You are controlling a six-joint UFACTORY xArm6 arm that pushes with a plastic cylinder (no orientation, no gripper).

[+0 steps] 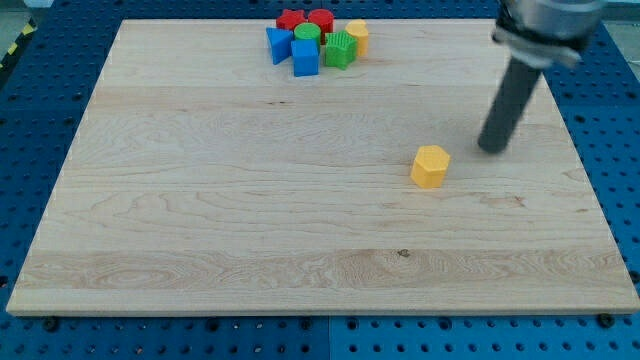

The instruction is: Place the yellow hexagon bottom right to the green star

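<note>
A yellow hexagon (431, 166) lies alone on the wooden board (200, 200), right of centre. My tip (491, 149) rests on the board a little to the right of it and slightly higher in the view, with a gap between them. The green star (340, 49) sits in a cluster at the view's top centre, far from the hexagon.
The cluster at the top also holds two blue blocks (279, 45) (305, 58), a green cylinder (307, 34), two red blocks (291, 19) (321, 19) and another yellow block (356, 36). A blue pegboard (40, 150) surrounds the board.
</note>
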